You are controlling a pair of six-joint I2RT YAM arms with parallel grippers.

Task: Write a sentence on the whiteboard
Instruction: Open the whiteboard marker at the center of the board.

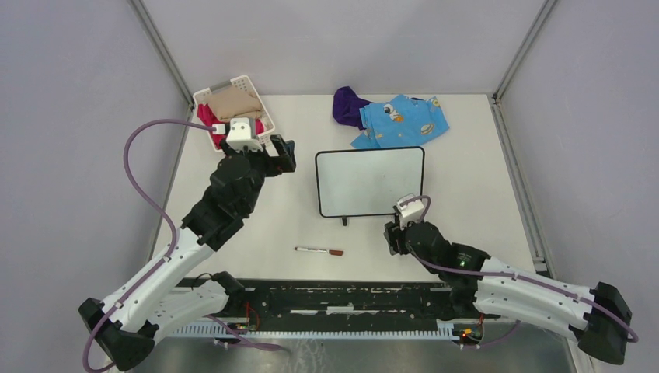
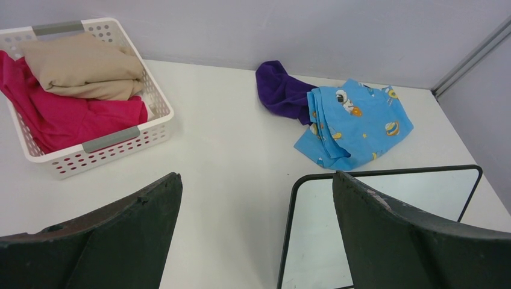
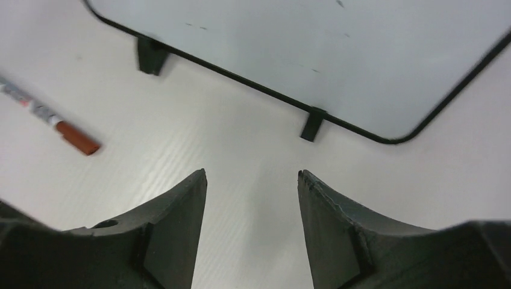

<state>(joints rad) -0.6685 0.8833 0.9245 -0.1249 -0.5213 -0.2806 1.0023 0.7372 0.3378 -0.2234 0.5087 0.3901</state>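
Observation:
The whiteboard (image 1: 370, 183) lies flat at the middle of the table, black-framed with two small feet on its near edge. No sentence shows on its white face, only a few faint specks. A marker with a reddish-brown cap (image 1: 319, 250) lies on the table in front of the board, apart from both grippers. My right gripper (image 1: 394, 237) hovers low by the board's near right corner, open and empty. In the right wrist view the whiteboard (image 3: 301, 48) is ahead of the right gripper (image 3: 252, 172) and the marker (image 3: 51, 123) is off to its left. My left gripper (image 2: 257, 174) is open wide beside the whiteboard (image 2: 422, 189), off its far left corner.
A white slatted basket (image 1: 203, 95) holding beige and pink clothes stands at the back left, just behind my left gripper (image 1: 284, 155). A blue printed cloth (image 1: 404, 120) and a purple cloth (image 1: 350, 105) lie behind the board. Grey walls enclose the table on three sides.

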